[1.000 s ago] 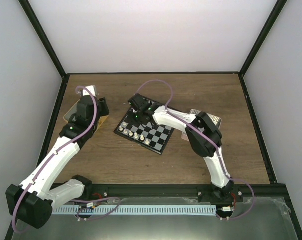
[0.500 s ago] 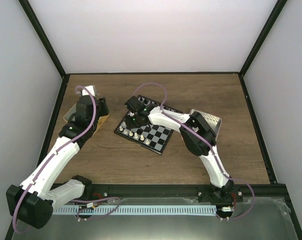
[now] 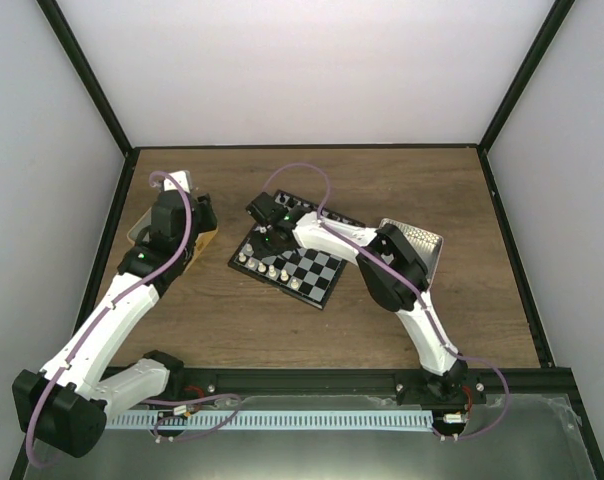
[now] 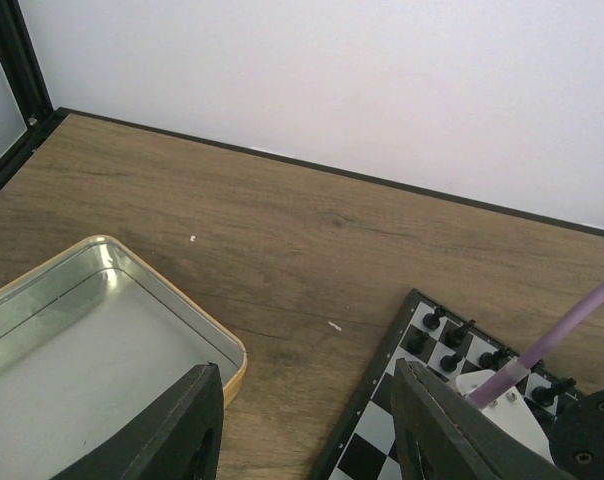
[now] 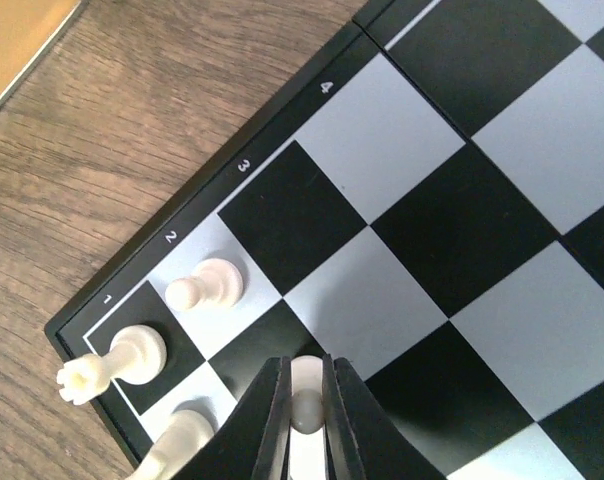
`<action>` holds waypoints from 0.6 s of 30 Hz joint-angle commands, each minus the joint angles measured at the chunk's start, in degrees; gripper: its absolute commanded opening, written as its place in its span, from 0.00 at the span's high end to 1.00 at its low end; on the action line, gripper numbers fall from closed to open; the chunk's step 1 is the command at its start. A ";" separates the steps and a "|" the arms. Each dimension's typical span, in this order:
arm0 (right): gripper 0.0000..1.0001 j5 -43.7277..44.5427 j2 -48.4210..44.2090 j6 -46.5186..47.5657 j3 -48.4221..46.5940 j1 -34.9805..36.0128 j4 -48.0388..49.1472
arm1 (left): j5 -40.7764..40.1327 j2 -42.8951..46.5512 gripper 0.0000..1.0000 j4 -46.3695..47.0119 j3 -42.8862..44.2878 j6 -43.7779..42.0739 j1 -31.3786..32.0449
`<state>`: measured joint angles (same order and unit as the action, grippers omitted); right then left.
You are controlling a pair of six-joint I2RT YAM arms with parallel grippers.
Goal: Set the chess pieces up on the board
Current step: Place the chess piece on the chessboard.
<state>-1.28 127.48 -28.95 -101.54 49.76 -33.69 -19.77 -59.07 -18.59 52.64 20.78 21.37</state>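
Note:
The small black and pale grey board (image 3: 294, 258) lies mid-table. Cream-white pieces (image 3: 270, 268) line its near-left edge; black pieces (image 4: 452, 335) stand at its far side. My right gripper (image 5: 305, 412) is shut on a cream-white pawn (image 5: 305, 408), held upright just over the second-row squares near the board's left corner. A white pawn (image 5: 204, 286) and a white rook (image 5: 112, 362) stand beside it. In the top view the right gripper (image 3: 267, 225) hangs over the board's left part. My left gripper (image 4: 307, 425) is open and empty above bare wood between the tin and the board.
A yellow-sided metal tin (image 4: 102, 340) sits left of the board, under the left arm (image 3: 152, 260). Another metal tin (image 3: 422, 245) lies right of the board. Black frame posts and white walls enclose the wooden table (image 3: 312, 185).
My right gripper has shifted left over the board, toward its left corner. The left arm has not moved.

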 commanded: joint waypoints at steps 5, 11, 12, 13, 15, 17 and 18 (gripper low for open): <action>0.88 -1.44 1.81 1.92 -2.79 0.73 -0.07 | 1.23 0.43 0.52 0.81 -0.44 -0.52 -0.45; 0.87 -2.33 1.91 1.88 -2.80 0.72 0.11 | 1.87 0.53 0.52 0.96 -0.52 -0.90 -0.45; 0.87 -2.33 1.94 1.88 -2.83 0.73 0.00 | 1.92 0.53 0.52 0.97 -0.56 -0.91 -0.50; 0.87 -2.28 1.86 1.95 -2.80 0.72 -0.11 | 2.05 0.53 0.51 0.94 -0.54 -0.92 -0.52; 0.85 -2.43 1.81 1.92 -2.75 0.74 -0.09 | 2.11 0.53 0.52 0.92 -0.49 -0.91 -0.59; 0.86 -2.66 1.73 1.84 -2.71 0.74 0.04 | 2.19 0.61 0.52 0.92 -0.54 -0.91 -0.54; 0.86 -2.85 1.74 1.74 -2.64 0.69 0.21 | 2.11 0.62 0.52 0.98 -0.53 -0.92 -0.60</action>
<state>-3.36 128.35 -27.81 -101.97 49.93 -33.34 -18.11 -59.07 -18.57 52.64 20.56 21.19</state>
